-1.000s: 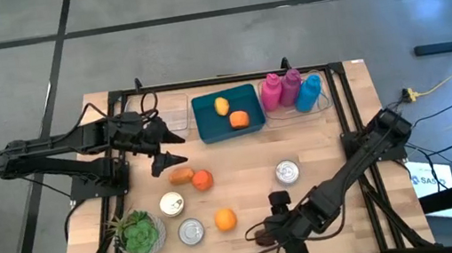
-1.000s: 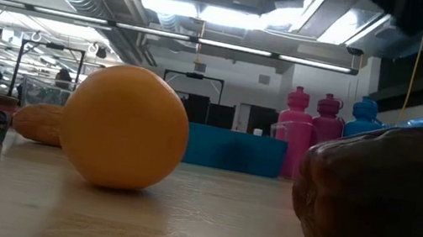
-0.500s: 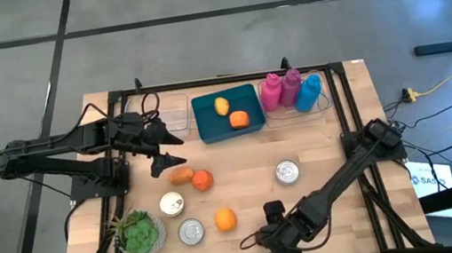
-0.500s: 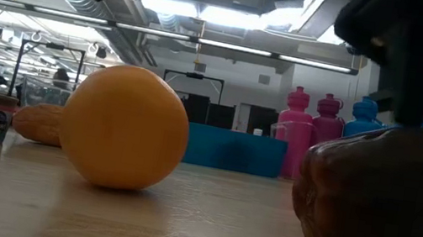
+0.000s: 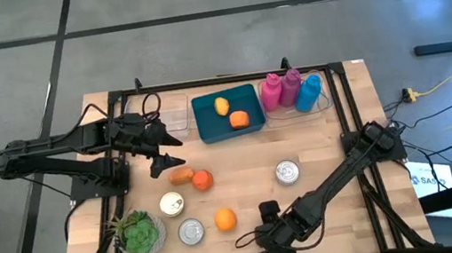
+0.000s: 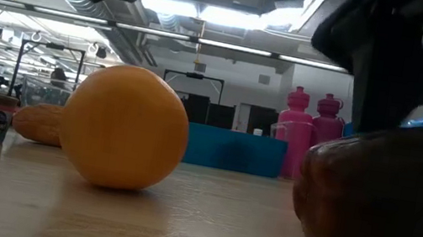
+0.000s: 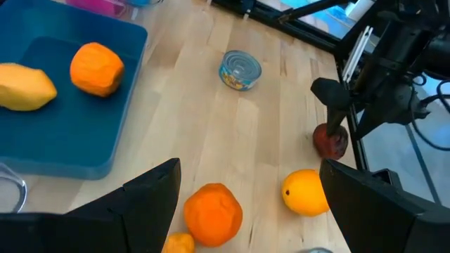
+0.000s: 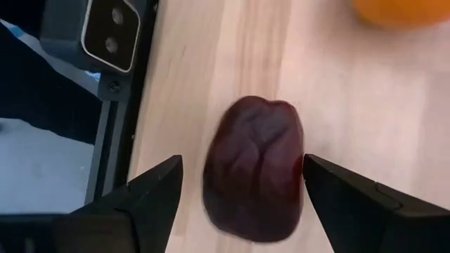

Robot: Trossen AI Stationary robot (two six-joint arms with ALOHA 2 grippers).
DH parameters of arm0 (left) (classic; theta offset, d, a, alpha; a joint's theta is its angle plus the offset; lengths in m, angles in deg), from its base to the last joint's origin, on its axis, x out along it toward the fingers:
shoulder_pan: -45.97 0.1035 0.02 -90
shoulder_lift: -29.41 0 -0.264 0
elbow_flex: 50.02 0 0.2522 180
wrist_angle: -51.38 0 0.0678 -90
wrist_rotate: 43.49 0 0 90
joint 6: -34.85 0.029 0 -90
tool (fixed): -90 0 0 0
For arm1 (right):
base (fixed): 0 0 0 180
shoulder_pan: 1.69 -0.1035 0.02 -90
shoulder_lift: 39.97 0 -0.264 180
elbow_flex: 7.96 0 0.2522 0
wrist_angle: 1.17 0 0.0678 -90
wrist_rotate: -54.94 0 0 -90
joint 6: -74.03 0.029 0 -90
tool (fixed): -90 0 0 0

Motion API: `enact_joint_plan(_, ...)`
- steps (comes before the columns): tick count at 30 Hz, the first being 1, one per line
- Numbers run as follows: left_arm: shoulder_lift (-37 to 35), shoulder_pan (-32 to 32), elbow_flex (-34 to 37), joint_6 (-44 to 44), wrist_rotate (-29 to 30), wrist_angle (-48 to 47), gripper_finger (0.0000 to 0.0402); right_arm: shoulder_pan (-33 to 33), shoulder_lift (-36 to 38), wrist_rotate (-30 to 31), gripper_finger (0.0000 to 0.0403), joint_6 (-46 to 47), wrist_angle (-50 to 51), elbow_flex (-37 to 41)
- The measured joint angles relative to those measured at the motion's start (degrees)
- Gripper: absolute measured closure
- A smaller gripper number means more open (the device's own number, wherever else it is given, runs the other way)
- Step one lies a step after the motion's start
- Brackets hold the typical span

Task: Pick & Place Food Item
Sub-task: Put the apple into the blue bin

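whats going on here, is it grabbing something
The right gripper is down at the near edge of the table with its fingers open on either side of a dark red fruit, which lies on the wood and is not gripped yet. An orange sits close by. The left gripper waits open above the table near the blue tray, which already holds two pieces of food.

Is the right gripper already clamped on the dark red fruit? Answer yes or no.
No: in the right wrist view the right gripper is open, its fingers standing clear on either side of the dark red fruit.
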Motion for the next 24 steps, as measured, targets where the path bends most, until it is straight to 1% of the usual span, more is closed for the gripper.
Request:
enact_joint_plan(3, 0.00, 0.00, 0.00, -0.32, 0.00, -0.75, 0.0071, 0.00, -1.83, -2.21, 0.0110, -0.11, -0.97, -0.02)
enact_joint_plan(12, 0.00, 0.00, 0.00, -1.45, -0.02, -1.77, 0.0071, -0.02, -6.14, -1.43, 0.0113, 0.17, -1.72, -0.22)
enact_joint_plan(15, 0.00, 0.00, 0.00, -1.45, 0.00, -1.76, 0.0071, -0.02, -6.17, -1.43, 0.0131, 0.20, -1.66, -0.22)
enact_joint_plan(19, 0.00, 0.00, 0.00, -1.47, 0.00, -1.78, 0.0071, -0.02, -6.02, -1.63, 0.0173, 1.26, -1.39, -0.20)
enact_joint_plan(24, 0.00, 0.00, 0.00, -1.24, 0.00, -1.78, 0.0071, -0.02, -5.53, -1.65, 0.0175, 6.31, -0.25, -0.02)
